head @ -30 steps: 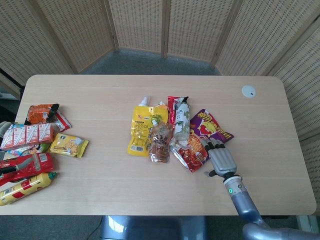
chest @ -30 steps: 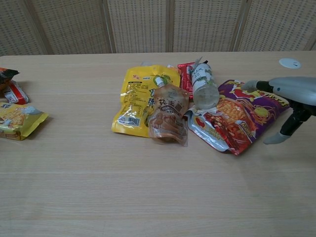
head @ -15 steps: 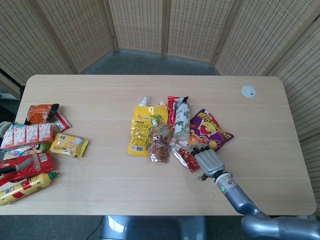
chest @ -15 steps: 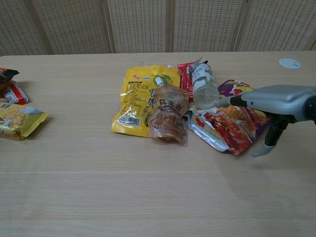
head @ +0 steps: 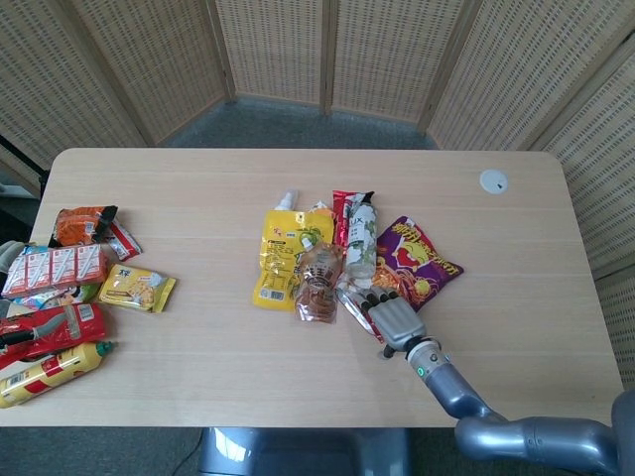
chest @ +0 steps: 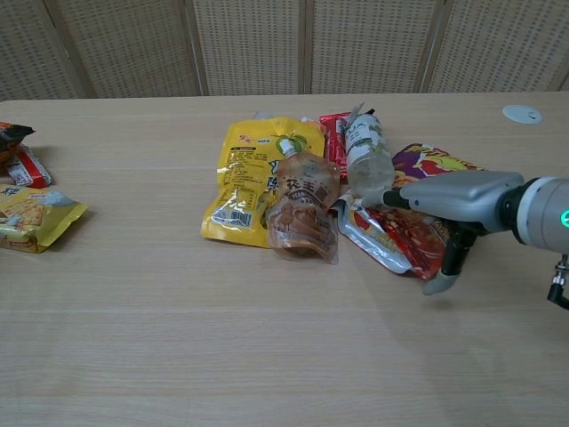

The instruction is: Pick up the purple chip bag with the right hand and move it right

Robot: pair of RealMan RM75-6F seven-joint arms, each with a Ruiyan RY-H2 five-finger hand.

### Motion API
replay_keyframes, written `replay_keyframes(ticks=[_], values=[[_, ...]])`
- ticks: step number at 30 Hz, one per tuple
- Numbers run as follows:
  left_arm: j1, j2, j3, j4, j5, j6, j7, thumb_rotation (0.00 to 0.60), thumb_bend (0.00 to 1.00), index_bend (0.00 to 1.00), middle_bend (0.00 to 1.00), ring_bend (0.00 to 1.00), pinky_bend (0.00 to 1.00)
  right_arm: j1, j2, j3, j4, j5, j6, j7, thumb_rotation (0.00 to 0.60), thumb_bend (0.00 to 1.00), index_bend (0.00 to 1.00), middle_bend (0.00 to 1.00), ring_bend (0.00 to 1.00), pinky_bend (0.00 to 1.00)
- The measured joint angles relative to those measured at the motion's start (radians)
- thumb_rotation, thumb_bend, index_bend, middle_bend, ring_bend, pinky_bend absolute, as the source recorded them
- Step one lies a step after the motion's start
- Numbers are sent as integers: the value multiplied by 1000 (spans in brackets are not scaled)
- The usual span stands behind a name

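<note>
The purple chip bag lies flat right of the table's middle, its near-left part red. In the chest view the purple chip bag shows behind my right hand. That hand hovers low over the near end of the bag, fingers stretched out toward the bottle and thumb hanging down, holding nothing. From the head view my right hand covers the bag's near corner. My left hand shows at the head view's left edge.
A clear bottle, a brown pouch, a yellow pouch and a red packet crowd the purple bag's left side. A white disc sits far right. Several snack packs lie along the table's left edge.
My right hand has slid left and slightly nearer, from beside the purple bag's right near edge to over the bag's near-left corner. The bag has not moved.
</note>
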Motion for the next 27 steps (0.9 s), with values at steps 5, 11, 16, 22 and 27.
replay_keyframes(ticks=[5,11,16,22,27], values=[[2,2,0,-2,1,4,-4,318,0,0,0,0,0,10,-33,-25,54,16,1,3,600,0,0,0,0,0],[4,3,4,-4,6,3,-6,321,0,0,0,0,0,-10,15,-64,58,35,40,2,600,0,0,0,0,0],[6,5,6,-11,13,8,-4,323,0,0,0,0,0,-43,108,-85,80,58,54,41,600,0,0,0,0,0],[5,6,7,-18,17,9,-1,319,0,0,0,0,0,-85,205,-84,129,103,48,131,600,0,0,0,0,0],[3,5,7,-18,20,6,-3,322,0,0,0,0,0,-101,249,-48,97,86,61,197,600,0,0,0,0,0]])
